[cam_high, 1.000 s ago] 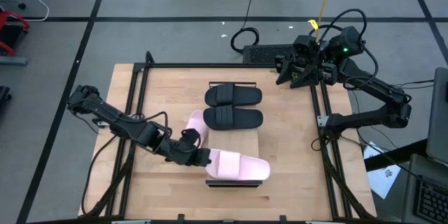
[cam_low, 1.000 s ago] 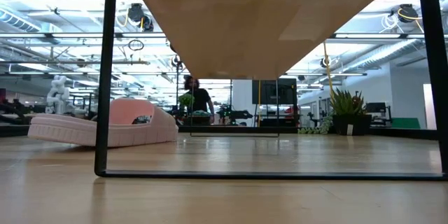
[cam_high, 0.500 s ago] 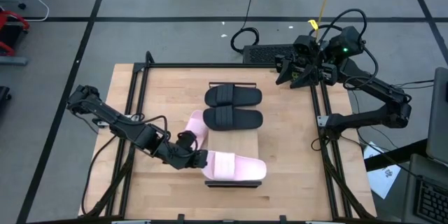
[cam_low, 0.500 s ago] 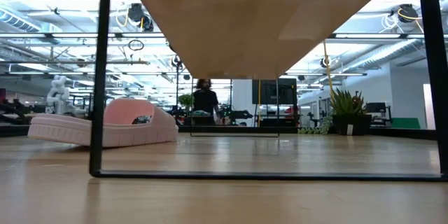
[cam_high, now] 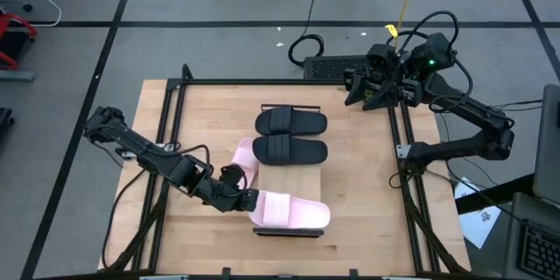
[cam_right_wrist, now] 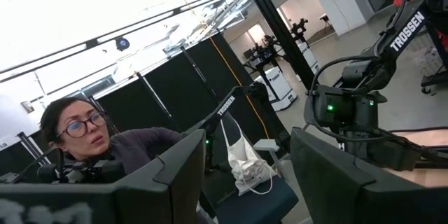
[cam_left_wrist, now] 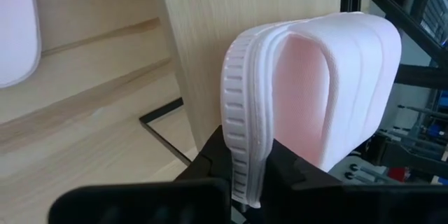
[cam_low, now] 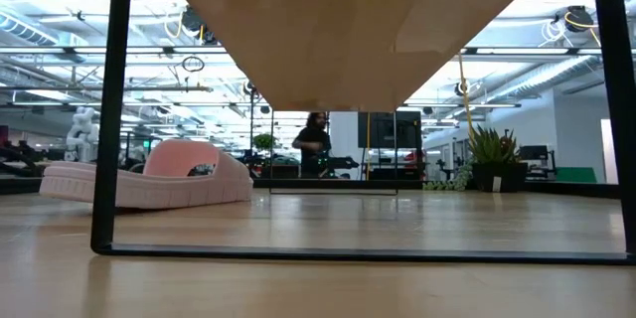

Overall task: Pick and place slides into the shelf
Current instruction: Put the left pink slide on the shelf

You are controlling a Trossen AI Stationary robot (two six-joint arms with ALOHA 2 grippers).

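left gripper [cam_high: 248, 199]: jaws pinching a pink slide [cam_high: 293, 211] lying on the shelf [cam_high: 289, 230].
right gripper [cam_high: 357, 87]: parked at the worktop's far corner, jaws spread.
left to do: second pink slide [cam_high: 244, 156] on the worktop.

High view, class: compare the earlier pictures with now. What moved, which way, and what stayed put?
The left claw, shut on the pale pink ribbed-strap slide, drew it and the light-wood shelf panel beneath it toward the table's left side. The two black slides, the second pink slide and the right claw at the far right corner stayed put.
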